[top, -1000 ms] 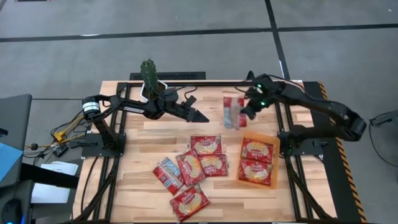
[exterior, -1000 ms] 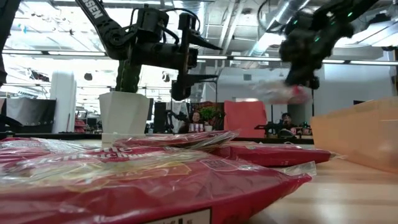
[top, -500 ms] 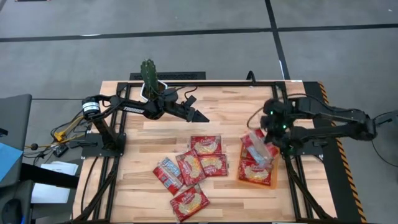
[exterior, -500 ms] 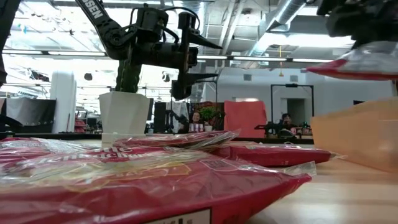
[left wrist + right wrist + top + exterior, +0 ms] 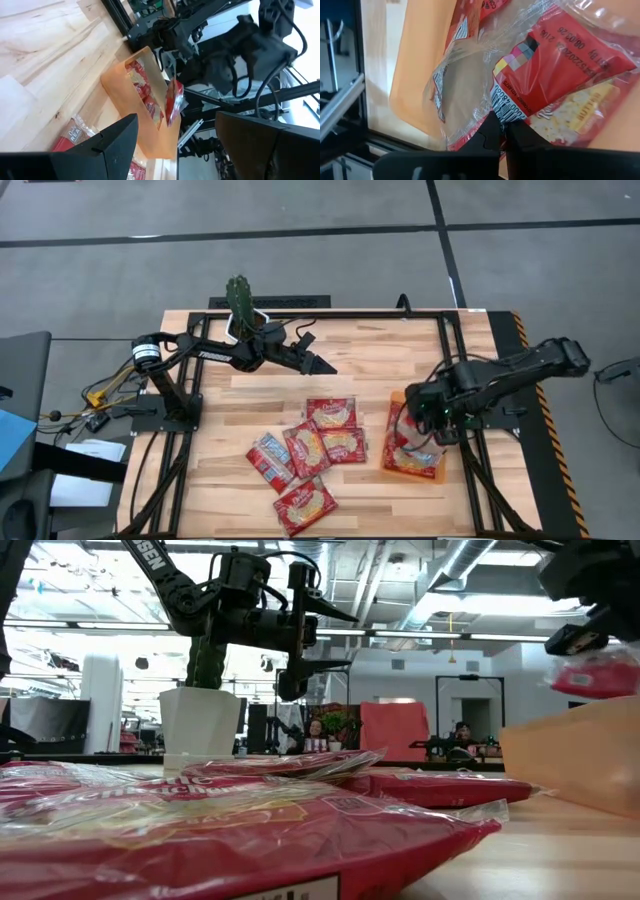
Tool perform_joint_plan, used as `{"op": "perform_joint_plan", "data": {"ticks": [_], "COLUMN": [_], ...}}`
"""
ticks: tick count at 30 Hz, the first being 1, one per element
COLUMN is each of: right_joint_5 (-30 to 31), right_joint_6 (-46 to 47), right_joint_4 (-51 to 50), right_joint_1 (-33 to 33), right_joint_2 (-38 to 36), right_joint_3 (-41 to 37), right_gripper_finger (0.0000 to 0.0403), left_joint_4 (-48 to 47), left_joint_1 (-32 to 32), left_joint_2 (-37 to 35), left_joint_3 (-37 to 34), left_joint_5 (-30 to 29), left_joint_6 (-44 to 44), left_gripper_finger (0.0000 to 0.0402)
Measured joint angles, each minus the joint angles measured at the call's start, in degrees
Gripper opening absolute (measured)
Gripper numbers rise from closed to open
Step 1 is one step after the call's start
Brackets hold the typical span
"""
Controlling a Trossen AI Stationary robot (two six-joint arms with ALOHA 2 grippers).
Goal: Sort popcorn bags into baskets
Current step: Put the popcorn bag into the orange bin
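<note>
My right gripper [image 5: 424, 418] hovers over the shallow orange tray [image 5: 440, 471], shut on a red popcorn packet [image 5: 555, 65]. Two more packets [image 5: 409, 459] lie flat in the tray. In the low view the held packet [image 5: 600, 676] hangs just above the tray's rim [image 5: 570, 730]. Several red packets [image 5: 312, 450] lie overlapping on the wooden table's near middle. My left gripper [image 5: 324, 367] waits open above the far middle of the table, touching nothing. My right gripper pinches the packet's clear sealed edge [image 5: 492, 102], next to the barcode, between its two fingers [image 5: 487, 135]. It comes from above, slanting down. The packet hangs tilted below the fingers over the tray; whether its lower end touches the packets in the tray I cannot tell.
A white pot with a green cactus [image 5: 240, 313] stands at the table's far left, behind my left arm. Black frame rails [image 5: 455, 370] run beside the tray's right side. Bare wood lies between the packet pile and the tray [image 5: 372, 470].
My right gripper has carried the packet from the table's far middle toward the near right, then down over the tray, tipping to point more steeply down. The packet, lifted clear all the while, now hangs low over the tray. The gripper stayed shut.
</note>
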Motion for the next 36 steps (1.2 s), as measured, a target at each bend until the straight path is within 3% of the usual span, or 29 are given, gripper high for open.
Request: {"op": "perform_joint_plan", "data": {"ticks": [18,27,36], "right_joint_5": [0.0,-0.2,-0.3], "right_joint_6": [-2.0,-3.1,3.1], "right_joint_4": [7.8,8.6,6.6], "right_joint_1": [8.7,10.4,8.0], "right_joint_2": [13.1,14.3,10.3], "right_joint_3": [0.0,0.0,2.4], "right_gripper_finger": [0.0033,0.0133,0.0233], "left_joint_4": [-2.0,-4.8,-15.0], "left_joint_1": [0.0,0.0,-1.6], "left_joint_2": [0.0,0.0,0.0], "left_joint_3": [0.0,0.0,0.0], "left_joint_5": [0.5,0.7,0.7], "left_joint_6": [1.1,3.2,17.0], "left_gripper_finger": [0.0254,0.0254,0.0254]}}
